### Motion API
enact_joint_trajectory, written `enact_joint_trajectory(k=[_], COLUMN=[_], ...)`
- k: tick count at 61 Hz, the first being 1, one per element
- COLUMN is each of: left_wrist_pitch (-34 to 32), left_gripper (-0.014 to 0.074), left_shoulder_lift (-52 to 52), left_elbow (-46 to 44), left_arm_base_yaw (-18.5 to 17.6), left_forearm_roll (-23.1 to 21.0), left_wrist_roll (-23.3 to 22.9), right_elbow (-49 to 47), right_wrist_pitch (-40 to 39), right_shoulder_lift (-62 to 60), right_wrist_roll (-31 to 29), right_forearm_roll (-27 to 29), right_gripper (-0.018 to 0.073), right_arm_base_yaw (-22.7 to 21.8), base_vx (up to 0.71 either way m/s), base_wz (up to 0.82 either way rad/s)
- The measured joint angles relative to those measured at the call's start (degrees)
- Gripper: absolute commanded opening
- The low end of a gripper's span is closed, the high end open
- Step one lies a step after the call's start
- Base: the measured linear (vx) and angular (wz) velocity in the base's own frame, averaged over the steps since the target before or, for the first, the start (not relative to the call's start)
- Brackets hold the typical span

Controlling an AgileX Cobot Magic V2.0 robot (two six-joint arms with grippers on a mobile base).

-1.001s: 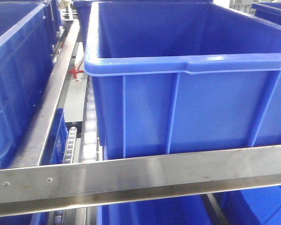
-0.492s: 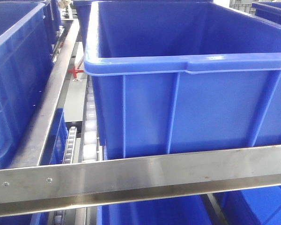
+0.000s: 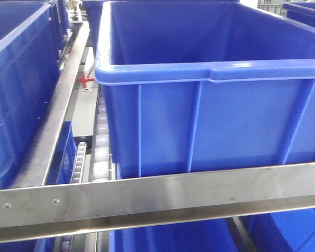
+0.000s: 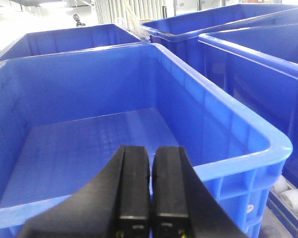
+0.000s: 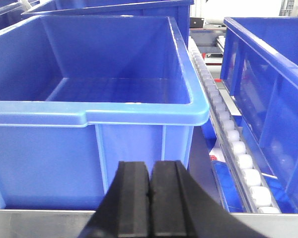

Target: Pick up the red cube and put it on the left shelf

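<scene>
The left hand (image 4: 150, 191) is hovering over a big blue crate (image 4: 89, 134) on the left shelf (image 3: 157, 197), fingers pressed together on nothing. The right hand (image 5: 150, 198) is sitting equally closed (empty too) before another blue crate (image 5: 94, 124) beside white roller tracks (image 5: 233, 144). The red cube is showing in no view.

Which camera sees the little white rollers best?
The right wrist view: a long row of white rollers runs beside the blue crate, each one clear. The front view shows only a short, dim stretch. The left wrist view catches just a couple in the corner.
</scene>
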Motion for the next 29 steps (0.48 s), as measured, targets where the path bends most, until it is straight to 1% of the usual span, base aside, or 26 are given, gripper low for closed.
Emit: enact_joint_trajectory(k=[8, 29], left_wrist_pitch=[0.0, 0.0], left_gripper=[0.0106, 0.0106], left_shoulder_lift=[0.0, 0.0], left_elbow=[0.0, 0.0], left_arm_base_yaw=[0.0, 0.0], left_forearm_roll=[0.0, 0.0], left_wrist_roll=[0.0, 0.0], right_elbow=[0.0, 0.0], right_wrist_pitch=[0.0, 0.0], right_shoulder_lift=[0.0, 0.0], right_wrist_roll=[-0.1, -0.1], right_forearm_roll=[0.0, 0.0], right_gripper=[0.0057, 0.0057], right_arm_base_yaw=[0.0, 0.0], base_vx=[-0.02, 0.0], base_wz=[-0.11, 0.0])
